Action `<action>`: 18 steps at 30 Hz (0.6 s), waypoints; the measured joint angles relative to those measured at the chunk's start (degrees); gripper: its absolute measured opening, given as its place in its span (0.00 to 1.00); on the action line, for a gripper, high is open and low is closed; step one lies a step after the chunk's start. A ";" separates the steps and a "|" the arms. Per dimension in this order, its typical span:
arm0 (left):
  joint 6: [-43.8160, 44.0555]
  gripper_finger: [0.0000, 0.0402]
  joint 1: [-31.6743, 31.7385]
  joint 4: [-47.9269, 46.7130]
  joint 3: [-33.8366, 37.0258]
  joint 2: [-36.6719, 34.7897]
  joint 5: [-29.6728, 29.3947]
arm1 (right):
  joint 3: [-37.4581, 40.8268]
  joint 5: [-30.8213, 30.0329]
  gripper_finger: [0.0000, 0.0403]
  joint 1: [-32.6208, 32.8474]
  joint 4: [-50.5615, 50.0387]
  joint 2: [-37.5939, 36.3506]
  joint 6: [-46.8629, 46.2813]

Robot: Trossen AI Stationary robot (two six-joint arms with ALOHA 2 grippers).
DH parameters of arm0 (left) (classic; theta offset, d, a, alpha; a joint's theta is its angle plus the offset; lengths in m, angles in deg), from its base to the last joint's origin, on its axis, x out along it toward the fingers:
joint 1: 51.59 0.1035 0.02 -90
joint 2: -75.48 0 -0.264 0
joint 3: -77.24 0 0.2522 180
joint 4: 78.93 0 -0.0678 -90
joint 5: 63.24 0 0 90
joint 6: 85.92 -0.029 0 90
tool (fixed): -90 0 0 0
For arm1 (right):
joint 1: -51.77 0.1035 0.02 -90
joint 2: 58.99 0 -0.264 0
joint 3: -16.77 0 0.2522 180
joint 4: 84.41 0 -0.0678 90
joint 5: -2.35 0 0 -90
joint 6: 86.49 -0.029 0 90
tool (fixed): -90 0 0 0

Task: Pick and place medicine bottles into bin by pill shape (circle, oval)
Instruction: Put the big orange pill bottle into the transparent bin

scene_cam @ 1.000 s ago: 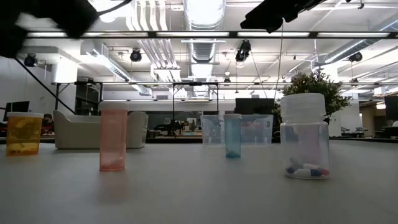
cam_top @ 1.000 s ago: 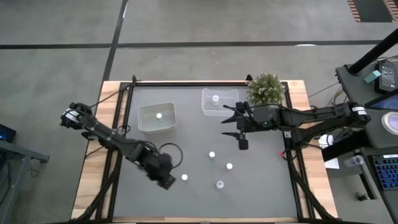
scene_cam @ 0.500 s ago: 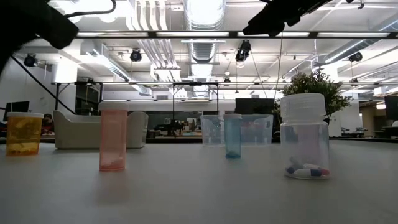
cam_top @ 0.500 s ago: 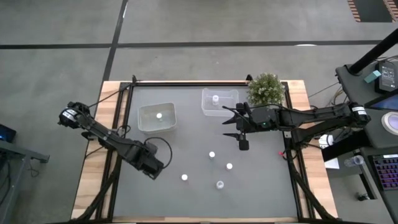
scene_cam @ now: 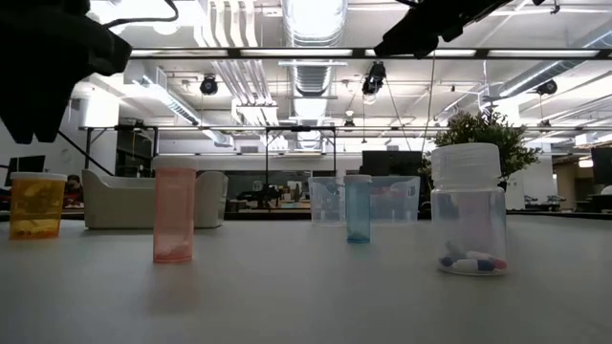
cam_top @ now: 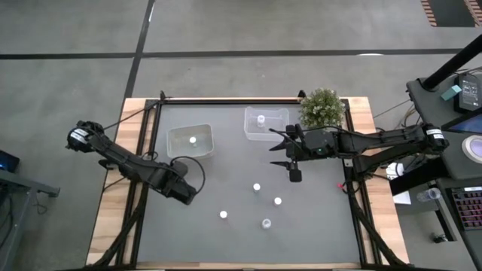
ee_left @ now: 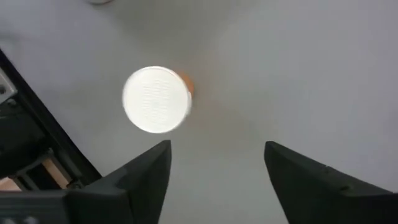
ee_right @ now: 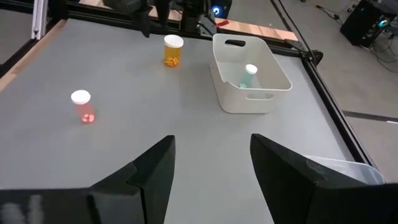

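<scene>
High view: the left gripper [cam_top: 185,190] is hovering over the grey table [cam_top: 226,173], and the orange bottle [cam_top: 224,214] is standing under it. Two bins are lying at about twelve and two o'clock, the white bin [cam_top: 178,153] and the clear bin [cam_top: 280,132]. The right gripper [cam_top: 277,147] is waiting near the clear bin.

Low view: the orange bottle [scene_cam: 36,204] is standing upright at the far left.

Left wrist view: the fingers [ee_left: 146,177] are standing wide apart with nothing between them. The white cap [ee_left: 156,99] is sitting off-centre, outside the gap. I judge that the arm needs to centre this cap between the fingers before going down, and then to close on the body under the cap.

Right wrist view: the right gripper [ee_right: 211,168] is also spread wide and empty.
</scene>
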 joint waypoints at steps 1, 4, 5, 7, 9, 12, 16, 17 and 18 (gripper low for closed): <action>0.80 0.64 -0.01 0.01 0.50 -0.01 -0.28 | 0.00 0.00 0.50 0.00 -0.23 0.00 -0.13; 2.16 0.67 0.01 0.00 2.90 0.04 -0.33 | 0.00 0.00 0.50 0.00 -0.89 0.00 -0.19; 2.36 0.67 0.01 -0.02 3.81 0.04 -0.31 | 0.00 0.00 0.50 0.00 -1.04 0.00 -0.21; 2.43 0.68 0.01 0.00 5.36 0.04 -0.29 | 0.02 0.00 0.50 0.00 -1.01 0.00 -0.28; 2.44 0.68 0.07 0.08 6.70 -0.09 -0.31 | 0.02 0.00 0.50 0.00 -0.99 0.00 -0.27; 2.49 0.68 0.12 0.10 8.00 -0.14 -0.54 | 0.07 0.00 0.50 0.00 -1.00 0.00 -0.32; 2.45 0.68 0.22 0.38 8.99 -0.20 -2.94 | 0.07 0.00 0.50 0.00 -0.95 0.02 -0.28; 2.46 0.68 0.36 0.69 9.38 -0.20 -3.30 | 0.08 0.00 0.50 0.00 -0.93 0.02 -0.28; 2.45 0.68 0.40 0.81 9.77 -0.20 -3.40 | 0.07 0.00 0.50 0.00 -0.91 0.02 -0.28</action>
